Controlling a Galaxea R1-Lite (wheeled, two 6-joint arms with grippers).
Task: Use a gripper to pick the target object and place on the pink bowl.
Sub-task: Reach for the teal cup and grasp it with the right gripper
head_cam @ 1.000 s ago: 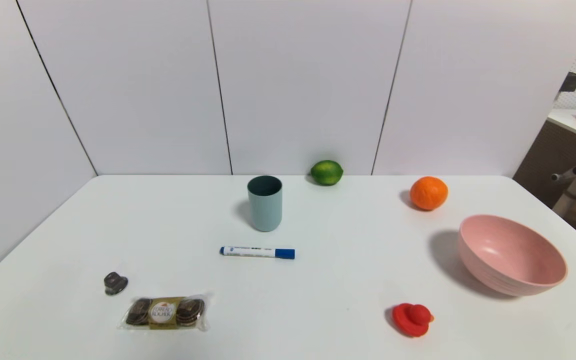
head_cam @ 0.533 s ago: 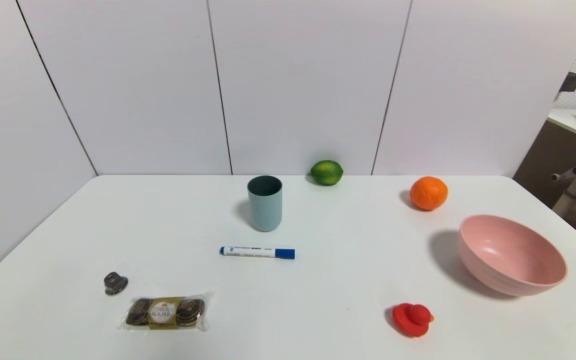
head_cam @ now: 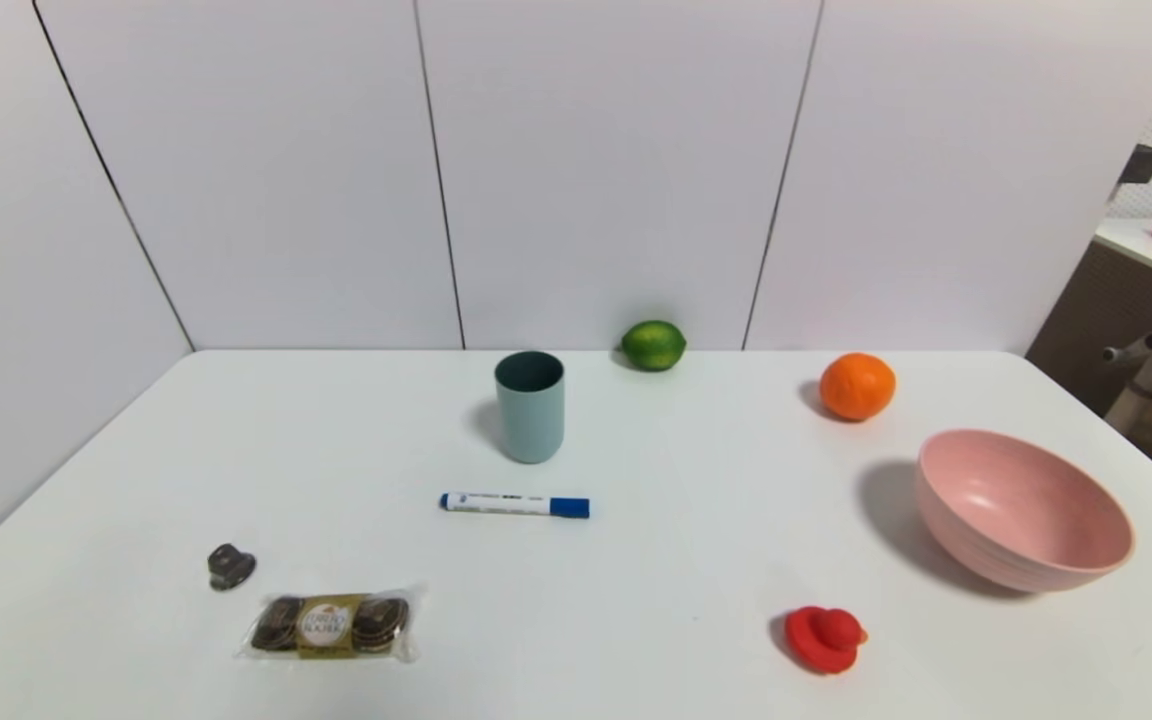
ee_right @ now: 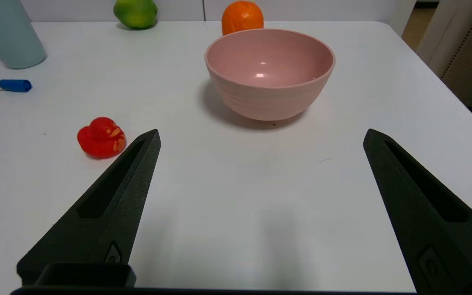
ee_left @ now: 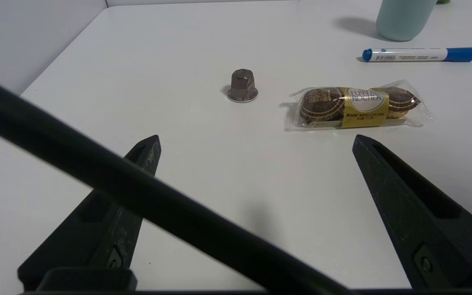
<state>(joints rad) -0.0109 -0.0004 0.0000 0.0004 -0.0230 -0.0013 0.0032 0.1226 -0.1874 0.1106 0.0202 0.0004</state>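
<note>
We're poised to fetch the bowl.

Our black left gripper point(ee_left: 256, 139) and black right gripper point(ee_right: 262, 133) hang spread and empty at the near edge, presumably leaving room; the grey-blue cylindrical cup point(head_cam: 533, 420) stands upright beyond, left of the round pale-pink bowl point(head_cam: 1016, 515).

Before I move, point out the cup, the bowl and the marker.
Cup point(head_cam: 532, 425): head view, outer side.
Bowl point(ee_right: 266, 98): right wrist view, outer side.
Marker point(ee_left: 408, 55): left wrist view, white barrel.

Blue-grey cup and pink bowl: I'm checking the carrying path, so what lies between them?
Only bare white table lies between the cup and the bowl, as the head view shows.
</note>
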